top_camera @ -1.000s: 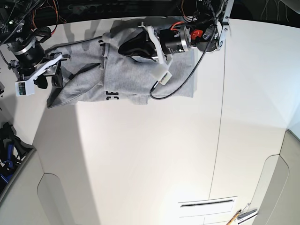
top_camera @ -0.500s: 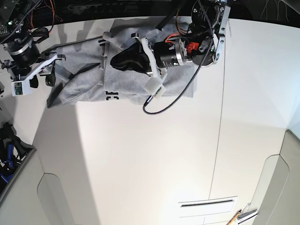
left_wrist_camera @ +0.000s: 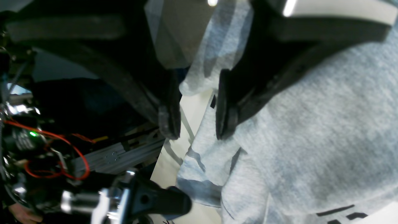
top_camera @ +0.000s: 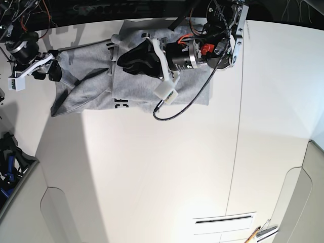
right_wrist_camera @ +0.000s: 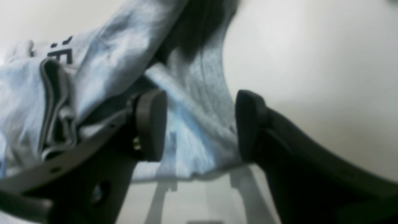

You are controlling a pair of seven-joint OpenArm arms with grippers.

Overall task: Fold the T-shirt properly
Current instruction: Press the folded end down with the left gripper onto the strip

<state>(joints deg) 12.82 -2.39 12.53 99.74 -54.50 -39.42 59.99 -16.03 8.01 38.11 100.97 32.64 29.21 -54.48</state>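
The grey T-shirt (top_camera: 136,91) lies crumpled at the far edge of the white table (top_camera: 167,167), with black lettering (top_camera: 120,104) showing at its near hem. My left gripper (top_camera: 121,59) hovers over the shirt's middle. In the left wrist view it (left_wrist_camera: 196,119) is open, with a hanging fold of shirt (left_wrist_camera: 311,140) between the jaws higher up. My right gripper (top_camera: 54,72) is at the shirt's left end. In the right wrist view it (right_wrist_camera: 199,124) is open, with the shirt's edge (right_wrist_camera: 192,130) lying behind the gap.
A black cable with a white plug (top_camera: 167,96) hangs from the left arm over the shirt. A bin with blue items (top_camera: 7,172) stands at the left edge. A slotted plate (top_camera: 223,220) lies near the front. Wiring and frame (left_wrist_camera: 46,146) sit behind the table.
My right gripper has moved down and back toward the shirt's far left corner. My left gripper has shifted a little leftward over the shirt. The shirt has barely changed shape.
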